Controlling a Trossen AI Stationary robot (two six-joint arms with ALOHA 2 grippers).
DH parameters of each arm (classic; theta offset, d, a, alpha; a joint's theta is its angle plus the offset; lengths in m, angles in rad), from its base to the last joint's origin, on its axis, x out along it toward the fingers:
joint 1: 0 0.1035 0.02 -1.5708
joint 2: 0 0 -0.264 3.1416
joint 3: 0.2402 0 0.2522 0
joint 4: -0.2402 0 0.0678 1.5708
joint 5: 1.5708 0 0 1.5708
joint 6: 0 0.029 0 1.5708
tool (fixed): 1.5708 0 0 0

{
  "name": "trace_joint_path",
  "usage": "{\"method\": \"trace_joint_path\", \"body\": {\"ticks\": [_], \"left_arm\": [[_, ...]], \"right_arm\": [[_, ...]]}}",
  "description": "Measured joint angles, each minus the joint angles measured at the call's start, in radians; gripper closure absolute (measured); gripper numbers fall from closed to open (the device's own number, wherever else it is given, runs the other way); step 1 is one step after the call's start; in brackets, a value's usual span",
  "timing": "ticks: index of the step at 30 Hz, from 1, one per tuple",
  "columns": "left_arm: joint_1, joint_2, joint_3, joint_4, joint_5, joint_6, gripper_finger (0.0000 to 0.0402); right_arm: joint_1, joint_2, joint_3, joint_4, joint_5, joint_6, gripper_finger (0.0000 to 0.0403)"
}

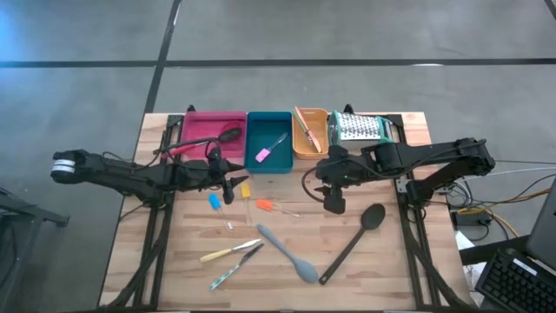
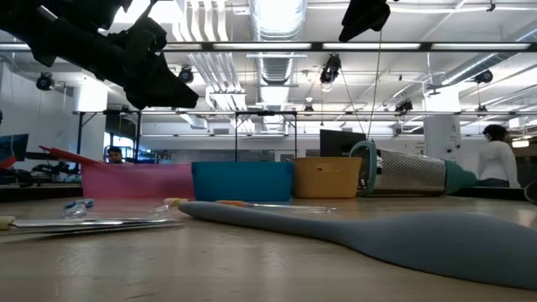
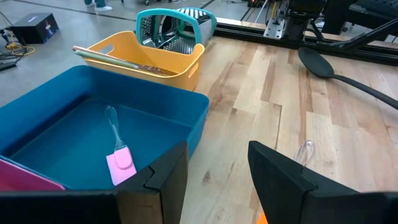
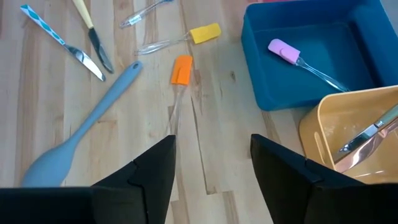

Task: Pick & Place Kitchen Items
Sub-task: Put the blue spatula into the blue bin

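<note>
- Wooden table (image 1: 391,269) holds my loose utensils in front of three trays.
- Orange tool (image 4: 181,69) lies just ahead of my right gripper (image 4: 211,163), jaws open, empty.
- Pink tool (image 3: 120,163) sits in the teal tray (image 3: 43,118), beside my left gripper (image 3: 217,171), also open.

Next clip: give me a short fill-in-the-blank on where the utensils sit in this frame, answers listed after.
1. The pink-headed tool lies inside the ____ tray.
2. The grey spoon lies on the ____, not in a tray.
3. The box grater lies beside the ____ tray.
4. The right gripper's jaws hold ____.

Answers: teal; table; orange; nothing
</note>
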Motion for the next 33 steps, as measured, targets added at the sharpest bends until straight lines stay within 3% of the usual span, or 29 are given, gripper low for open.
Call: {"method": "trace_joint_path", "body": {"ticks": [33], "left_arm": [[0.002,-0.004,-0.001,-0.069,0.000,0.050,0.0229]], "right_arm": [[-0.001,-0.001,0.000,0.000,0.000,0.000,0.0292]]}}
